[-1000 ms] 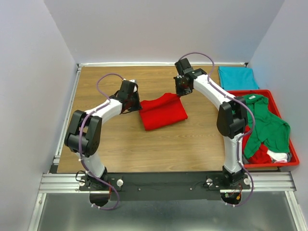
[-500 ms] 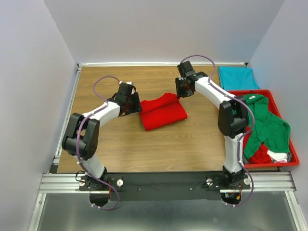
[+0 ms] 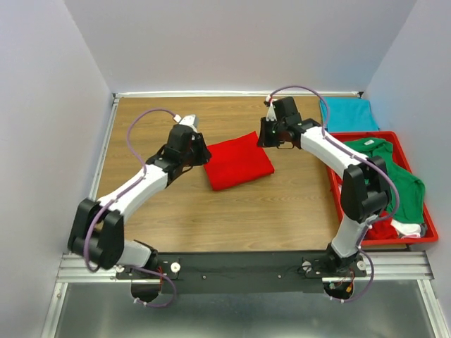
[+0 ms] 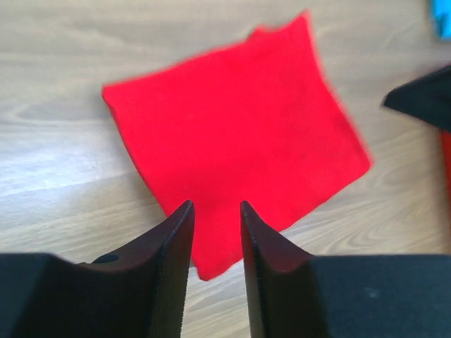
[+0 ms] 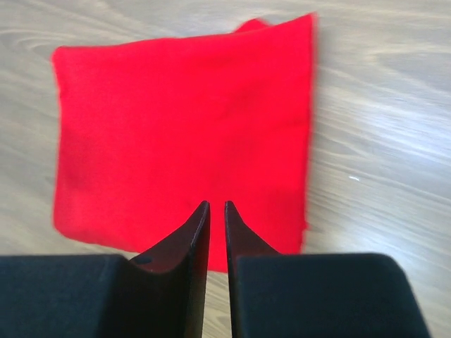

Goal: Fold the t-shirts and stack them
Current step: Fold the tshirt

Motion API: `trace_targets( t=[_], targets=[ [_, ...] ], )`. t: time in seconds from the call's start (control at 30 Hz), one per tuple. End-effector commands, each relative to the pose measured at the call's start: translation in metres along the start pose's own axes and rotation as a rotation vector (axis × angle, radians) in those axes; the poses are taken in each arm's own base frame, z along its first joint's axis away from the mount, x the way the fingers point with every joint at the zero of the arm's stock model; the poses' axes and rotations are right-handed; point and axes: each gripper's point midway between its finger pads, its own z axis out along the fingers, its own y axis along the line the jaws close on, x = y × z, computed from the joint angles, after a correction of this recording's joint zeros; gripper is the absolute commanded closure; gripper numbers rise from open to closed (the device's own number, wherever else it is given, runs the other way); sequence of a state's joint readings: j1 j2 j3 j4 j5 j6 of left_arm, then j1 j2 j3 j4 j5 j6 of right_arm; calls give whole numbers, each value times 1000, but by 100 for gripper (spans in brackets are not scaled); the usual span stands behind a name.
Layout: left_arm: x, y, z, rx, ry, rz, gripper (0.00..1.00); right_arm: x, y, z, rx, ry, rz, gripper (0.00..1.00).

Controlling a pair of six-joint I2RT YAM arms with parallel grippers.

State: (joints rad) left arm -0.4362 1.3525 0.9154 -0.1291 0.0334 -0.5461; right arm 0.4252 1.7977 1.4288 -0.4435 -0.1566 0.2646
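A bright red t-shirt (image 3: 238,160) lies folded into a rough square on the wooden table (image 3: 211,211). It lies in the middle of the left wrist view (image 4: 239,134) and the right wrist view (image 5: 183,120). My left gripper (image 3: 201,151) hovers at the shirt's left edge, its jaws a little apart and empty (image 4: 215,208). My right gripper (image 3: 263,136) hovers at the shirt's far right corner, its jaws almost together with nothing between them (image 5: 217,205). A teal t-shirt (image 3: 347,113) lies folded flat at the back right. A green t-shirt (image 3: 387,179) lies crumpled in the tray.
A red plastic tray (image 3: 430,236) stands at the right edge and holds the green shirt over other red and white cloth. Grey walls close in the table on the left, back and right. The right gripper's black body shows in the left wrist view (image 4: 423,98).
The left arm has swung its elbow down and left, with its gripper still at the shirt's left edge. The right gripper has risen slightly. The red shirt's far edge, raised before, now lies flat.
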Motion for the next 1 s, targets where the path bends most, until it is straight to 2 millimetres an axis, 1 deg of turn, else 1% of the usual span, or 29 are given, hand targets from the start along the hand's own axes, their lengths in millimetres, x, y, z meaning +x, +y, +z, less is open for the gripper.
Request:
trace_targets(
  t=[0.0,0.03,0.07,0.1,0.13,0.17,0.2,0.23,0.27,0.3,0.33,0.37,0.4,0.43,0.47,0.53,0.57,0.6,0.63,0.67,0.7,0.73,0.77,0.8,0.83,0.87,0.9,0.93,0.97],
  targets=[
    [20,7,28,4,61,-19,65,1,19,23,-174,-6,39,80],
    [18,12,39,-3,53,-35,66,-7,24,25,-216,-40,70,80],
    [16,16,45,-6,50,-55,66,-11,25,24,-279,-50,101,80],
    [19,16,53,24,65,-89,67,-16,24,26,-311,-65,128,80],
    [6,17,58,45,27,-111,67,-26,26,27,-356,-107,171,80],
    [2,17,62,59,15,-128,67,-30,30,26,-415,-108,191,79],
    [-3,15,70,95,4,-154,68,-41,32,27,-491,-138,217,76],
    [-3,12,75,111,7,-160,68,-44,28,34,-494,-148,243,75],
    [-6,16,80,121,8,-184,68,-50,29,33,-538,-155,251,75],
    [-6,19,91,123,14,-196,68,-50,28,47,-559,-154,282,73],
    [-1,26,96,113,32,-213,68,-59,30,42,-580,-178,285,72],
    [-10,33,101,112,8,-236,69,-57,26,54,-608,-162,309,71],
    [-4,41,109,109,26,-252,70,-56,21,61,-625,-159,335,69],
    [-9,41,115,118,15,-257,70,-51,16,78,-644,-140,391,68],
    [-8,46,119,113,23,-263,71,-50,8,87,-648,-136,413,68],
    [2,56,134,92,57,-275,71,-44,-5,104,-636,-132,463,68],
    [6,58,137,91,68,-284,72,-32,-15,119,-618,-114,486,67],
    [9,62,139,85,74,-292,72,-28,-20,125,-610,-110,493,67],
    [11,71,142,70,74,-305,72,-25,-24,131,-600,-107,498,67],
    [11,75,143,64,73,-316,72,-18,-31,138,-588,-95,513,67],
    [13,81,145,56,77,-325,72,-15,-34,141,-583,-91,521,67],
    [6,85,147,53,62,-328,72,-14,-37,141,-576,-92,527,67],
    [4,88,148,52,62,-331,72,-12,-38,142,-573,-86,531,67],
    [3,90,150,55,66,-328,72,-18,-36,134,-578,-101,522,67],
    [0,90,150,52,69,-325,72,-21,-35,130,-579,-109,513,65],
    [-14,86,151,63,49,-310,71,-23,-32,122,-581,-114,508,64],
    [-22,83,148,67,37,-287,68,-26,-30,115,-585,-121,501,64],
    [-32,80,145,70,25,-275,67,-43,-21,93,-604,-161,470,61],
    [-38,75,139,80,16,-263,66,-37,-19,84,-606,-152,472,60]
  ],
)
